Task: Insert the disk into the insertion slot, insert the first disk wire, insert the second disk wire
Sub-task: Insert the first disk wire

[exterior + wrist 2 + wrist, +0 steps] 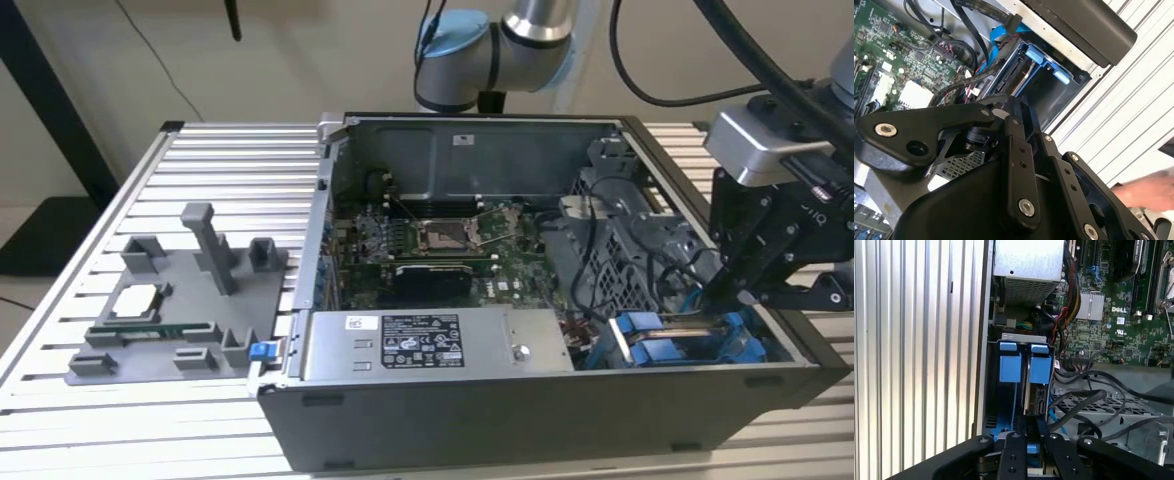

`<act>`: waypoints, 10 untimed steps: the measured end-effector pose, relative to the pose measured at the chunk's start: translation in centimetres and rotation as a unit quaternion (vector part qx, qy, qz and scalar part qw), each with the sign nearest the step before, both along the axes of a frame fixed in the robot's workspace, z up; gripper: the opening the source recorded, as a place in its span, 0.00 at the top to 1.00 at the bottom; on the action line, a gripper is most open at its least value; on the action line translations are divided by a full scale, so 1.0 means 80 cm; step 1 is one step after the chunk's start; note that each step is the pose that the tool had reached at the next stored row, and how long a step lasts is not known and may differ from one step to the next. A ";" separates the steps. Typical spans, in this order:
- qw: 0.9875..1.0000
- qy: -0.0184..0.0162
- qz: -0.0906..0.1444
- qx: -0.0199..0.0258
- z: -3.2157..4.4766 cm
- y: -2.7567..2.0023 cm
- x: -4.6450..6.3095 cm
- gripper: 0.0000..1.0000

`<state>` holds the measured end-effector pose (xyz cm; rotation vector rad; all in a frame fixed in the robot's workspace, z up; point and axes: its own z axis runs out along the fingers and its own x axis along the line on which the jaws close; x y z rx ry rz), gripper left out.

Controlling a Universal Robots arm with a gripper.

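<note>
The disk (1036,397) stands edge-on in the insertion slot (1019,336), a grey sheet-metal bay with blue plastic tabs at the case's front corner (694,340). My gripper (1032,422) is right over the disk's near end. Its two black fingers (1043,432) are close together, with the blue carrier showing between them. In the second wrist view the gripper (1006,107) reaches down beside the bay (1054,95). A blue flat wire (999,27) with a black plug (1015,22) lies loose next to the bay.
Black cables (1089,395) cross the perforated cage (1114,415) beside the bay. The labelled power supply (420,345) and motherboard (441,240) fill the case. A grey fixture (174,300) sits on the slatted table. A person's hand (1144,192) is near the table edge.
</note>
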<state>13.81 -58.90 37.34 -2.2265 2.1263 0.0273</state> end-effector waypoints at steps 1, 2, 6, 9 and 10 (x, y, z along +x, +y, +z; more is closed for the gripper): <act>1.000 0.000 0.000 0.000 0.0000 0.0000 0.000 1.00; 1.000 0.000 0.000 0.000 0.0000 0.0000 0.000 1.00; 1.000 0.021 0.000 0.000 -0.0002 0.0000 0.000 1.00; 0.999 0.041 0.000 0.000 -0.0007 -0.0001 0.002 1.00; 0.999 0.045 0.000 0.000 -0.0012 -0.0002 0.003 1.00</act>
